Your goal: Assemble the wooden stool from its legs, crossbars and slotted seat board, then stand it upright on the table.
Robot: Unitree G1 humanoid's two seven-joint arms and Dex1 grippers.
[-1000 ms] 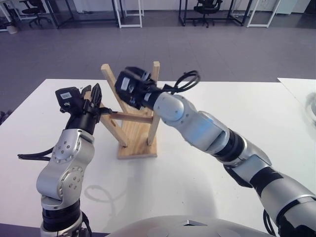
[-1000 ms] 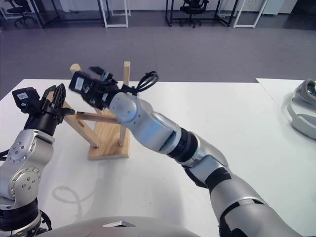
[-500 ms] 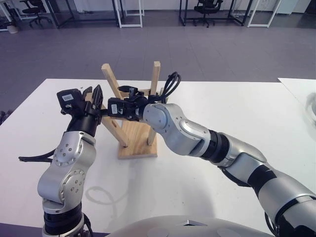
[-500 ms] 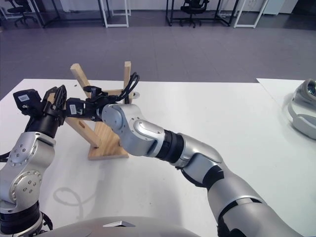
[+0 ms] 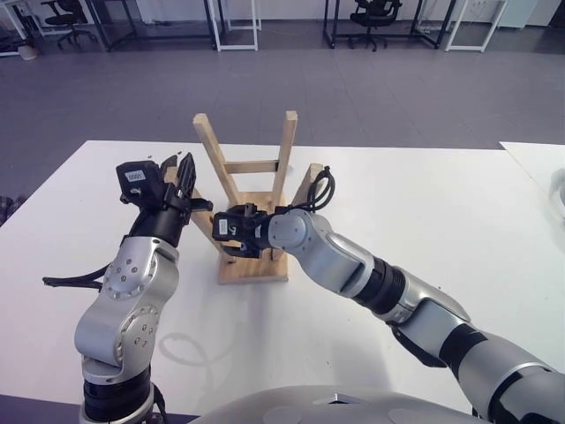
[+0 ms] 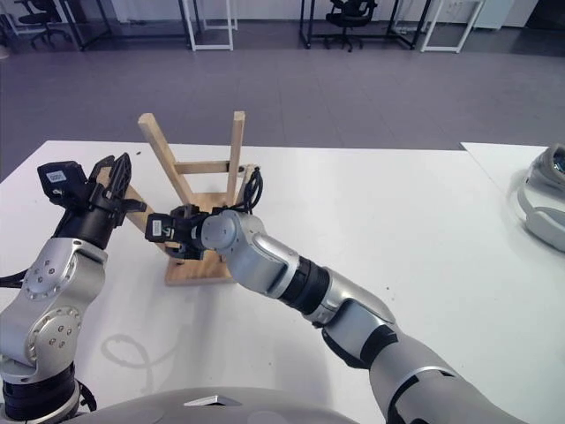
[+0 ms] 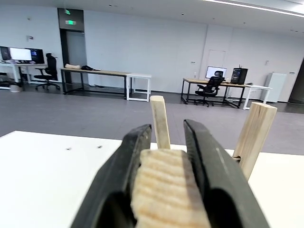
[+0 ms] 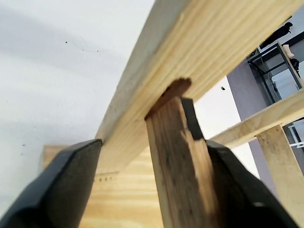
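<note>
The stool (image 5: 254, 212) stands upside down near the middle of the white bench (image 5: 424, 203). Its seat board (image 5: 256, 270) lies flat on the bench with the legs pointing up. Two rear legs (image 5: 212, 150) rise above the rest, joined about halfway up by an upper crossbar (image 5: 252, 166).

The left tool (image 5: 184, 177) is on the stool's left side, up at the free end of a leaning leg (image 7: 166, 190). Its fingers (image 7: 126, 161) are pressed against both sides of that wooden end, pinching it.

The right tool (image 5: 228, 231) is low down, just above the seat board and just beside the lower part of the leaning leg. In the right wrist view, a lower crossbar (image 8: 183, 161) has its end seated in a slot cut into a leg (image 8: 213, 42). The right tool's fingers (image 8: 61, 190) are spread around this crossbar. One finger lies close against the wood, while a gap separates the other from it, with the seat board visible through the gap.
</note>
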